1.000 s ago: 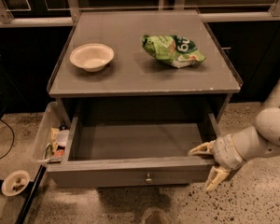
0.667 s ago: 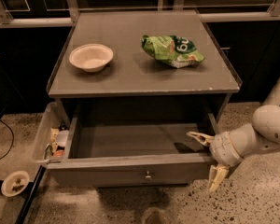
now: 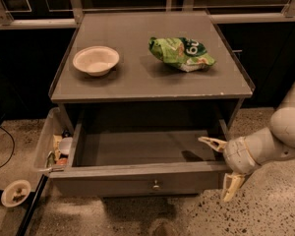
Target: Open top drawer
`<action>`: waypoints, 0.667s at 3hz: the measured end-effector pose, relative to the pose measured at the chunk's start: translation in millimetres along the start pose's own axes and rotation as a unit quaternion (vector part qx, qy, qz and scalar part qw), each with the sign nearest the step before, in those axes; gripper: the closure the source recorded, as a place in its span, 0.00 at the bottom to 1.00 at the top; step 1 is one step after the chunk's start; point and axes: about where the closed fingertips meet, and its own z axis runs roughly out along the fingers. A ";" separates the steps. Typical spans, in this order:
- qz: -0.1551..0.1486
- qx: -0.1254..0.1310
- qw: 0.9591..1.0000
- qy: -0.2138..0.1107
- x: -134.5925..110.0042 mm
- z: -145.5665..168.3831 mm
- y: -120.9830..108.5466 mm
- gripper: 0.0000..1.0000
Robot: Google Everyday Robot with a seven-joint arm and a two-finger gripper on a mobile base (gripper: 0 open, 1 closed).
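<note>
The top drawer (image 3: 137, 185) is a grey drawer under the grey table top. It stands pulled far out toward me, and its inside looks empty. A small round metal knob (image 3: 156, 185) sits at the centre of its front panel. My gripper (image 3: 222, 167) is at the drawer's front right corner, off to the right of the knob. Its two pale fingers are spread apart, one (image 3: 212, 143) over the drawer's right side and one (image 3: 230, 187) pointing down beside the front panel. It holds nothing.
On the table top (image 3: 132, 82) sit a white bowl (image 3: 96, 60) at left and a green chip bag (image 3: 181, 53) at right. A clear bin (image 3: 53, 146) of small items hangs at the drawer's left. A small white dish (image 3: 15, 192) lies on the speckled floor.
My gripper has stayed at the drawer's front right corner, its upper finger now over the drawer's right side. The drawer stays pulled out.
</note>
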 end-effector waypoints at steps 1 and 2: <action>-0.023 0.017 0.999 0.021 -16.1 -39.7 -1.6 0.00; -0.040 0.042 0.997 0.045 -27.5 -88.2 -11.3 0.00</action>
